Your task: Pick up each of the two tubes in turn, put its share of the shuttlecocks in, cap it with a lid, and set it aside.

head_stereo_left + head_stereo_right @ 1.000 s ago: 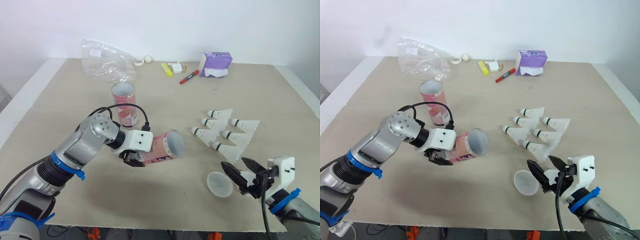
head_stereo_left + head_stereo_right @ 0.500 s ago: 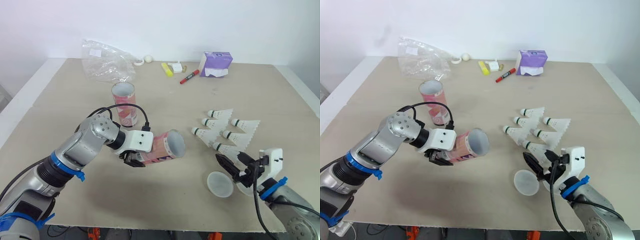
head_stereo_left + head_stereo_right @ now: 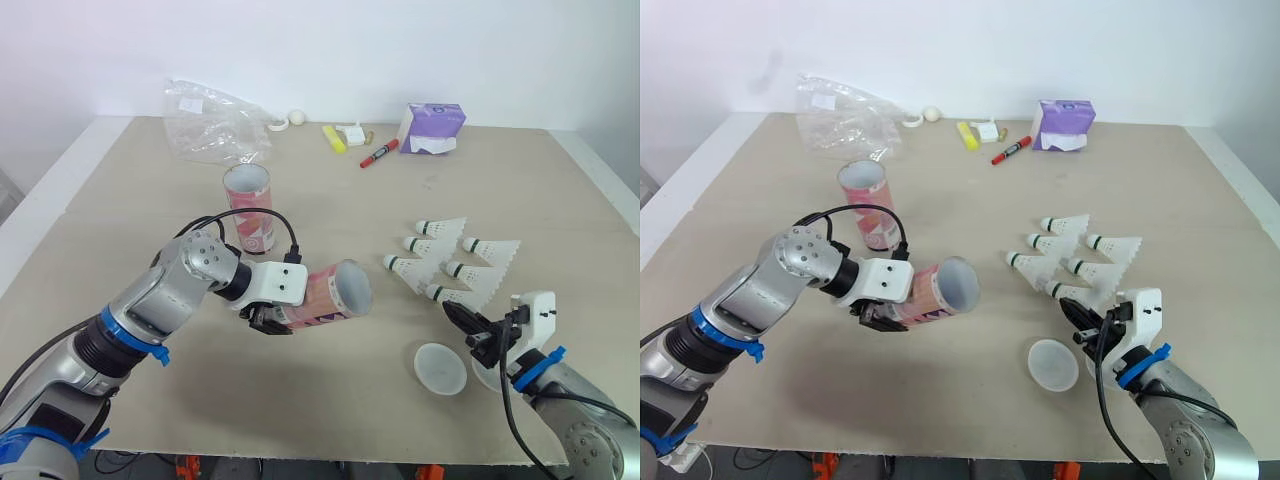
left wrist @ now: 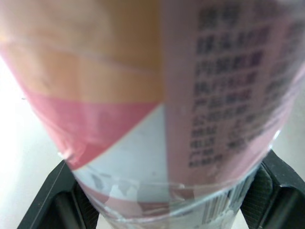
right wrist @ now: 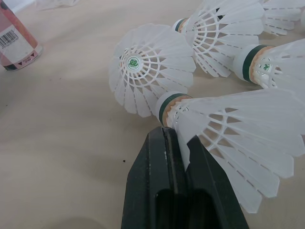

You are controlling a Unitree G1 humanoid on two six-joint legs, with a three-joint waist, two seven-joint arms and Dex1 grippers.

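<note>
Shuttlecocks [image 3: 432,247] six; tubes [image 3: 248,208] two, one clamped in left claw [image 3: 270,318].

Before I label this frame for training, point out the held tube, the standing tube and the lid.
held tube [image 3: 322,298], left eye view, on its pink side wall.
standing tube [image 3: 247,212], left eye view, on its side wall.
lid [image 3: 441,368], left eye view, on its middle.

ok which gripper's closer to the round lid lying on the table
Right. The right gripper sits just beyond the lid, pinching the nearest shuttlecock; the left gripper is well off to the lid's left, holding a tube.
</note>
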